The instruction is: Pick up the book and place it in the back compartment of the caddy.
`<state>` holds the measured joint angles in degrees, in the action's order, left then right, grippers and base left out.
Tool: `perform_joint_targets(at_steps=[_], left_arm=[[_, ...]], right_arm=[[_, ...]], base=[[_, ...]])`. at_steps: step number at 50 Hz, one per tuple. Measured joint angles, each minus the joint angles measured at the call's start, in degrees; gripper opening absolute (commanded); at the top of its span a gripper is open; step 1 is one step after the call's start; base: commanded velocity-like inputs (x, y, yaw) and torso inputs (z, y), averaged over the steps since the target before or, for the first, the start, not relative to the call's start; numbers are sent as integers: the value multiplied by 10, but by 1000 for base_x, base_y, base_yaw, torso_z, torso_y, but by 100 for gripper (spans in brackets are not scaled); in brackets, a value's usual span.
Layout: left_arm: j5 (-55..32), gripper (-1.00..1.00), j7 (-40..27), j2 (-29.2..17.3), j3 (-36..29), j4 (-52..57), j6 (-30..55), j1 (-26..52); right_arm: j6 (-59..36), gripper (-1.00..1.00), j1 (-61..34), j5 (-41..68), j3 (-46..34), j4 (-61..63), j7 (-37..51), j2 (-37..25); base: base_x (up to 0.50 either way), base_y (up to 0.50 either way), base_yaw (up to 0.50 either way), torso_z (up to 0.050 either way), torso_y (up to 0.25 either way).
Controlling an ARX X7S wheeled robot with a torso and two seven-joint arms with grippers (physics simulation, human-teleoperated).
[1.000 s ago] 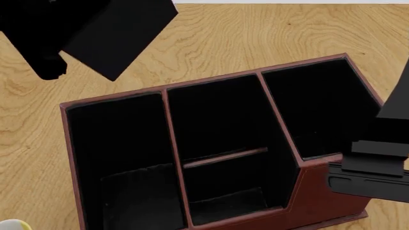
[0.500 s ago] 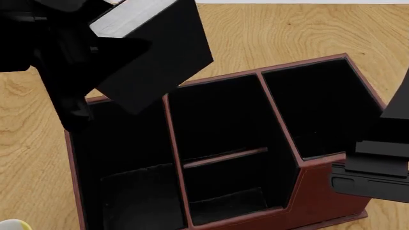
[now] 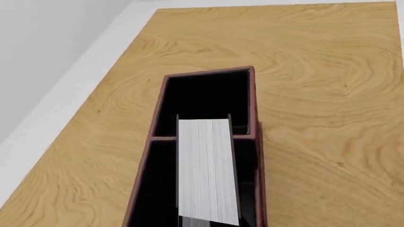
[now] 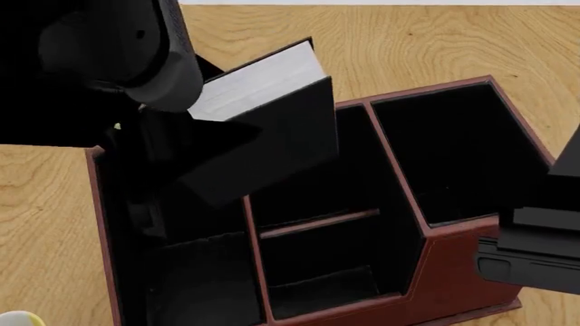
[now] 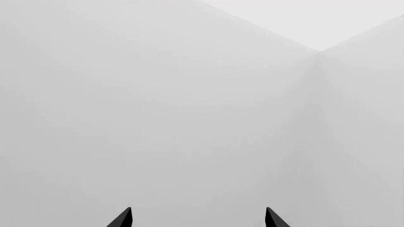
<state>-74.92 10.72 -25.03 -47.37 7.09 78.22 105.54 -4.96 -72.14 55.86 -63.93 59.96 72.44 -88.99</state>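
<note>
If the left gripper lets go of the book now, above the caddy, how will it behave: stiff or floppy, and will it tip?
The book looks like a thick hardcover, so it is probably stiff and would not bend. It hangs tilted over the caddy, so it would likely tip sideways rather than land upright. Its smooth black cover may slide somewhat in the grip.

Right gripper (image 5: 198, 218) (fingers apart) idle
</note>
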Motion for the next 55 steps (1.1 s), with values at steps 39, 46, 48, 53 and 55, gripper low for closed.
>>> perform_joint_targets(at_steps=[39,46,48,53,55], left_arm=[[119,-100,120,12,-85,-10,-136,-61],[128,-100,128,16,-92,-12,-150,-71],[131,-100,130,17,-95,-13,-154,-74],[139,-100,136,19,-101,-16,-163,-81],[141,-100,137,20,-104,-18,-166,-83]], right_arm=[[11,100,3,-11,-16,-1,5,-6],[11,100,4,-12,-16,-2,5,-6],[11,100,4,-12,-16,-2,5,-5],[10,100,5,-12,-15,-3,5,-5],[10,100,5,-12,-15,-3,5,-5]], base=[[0,0,0,0,2],[0,0,0,0,1],[0,0,0,0,0],[0,0,0,0,2],[0,0,0,0,0]])
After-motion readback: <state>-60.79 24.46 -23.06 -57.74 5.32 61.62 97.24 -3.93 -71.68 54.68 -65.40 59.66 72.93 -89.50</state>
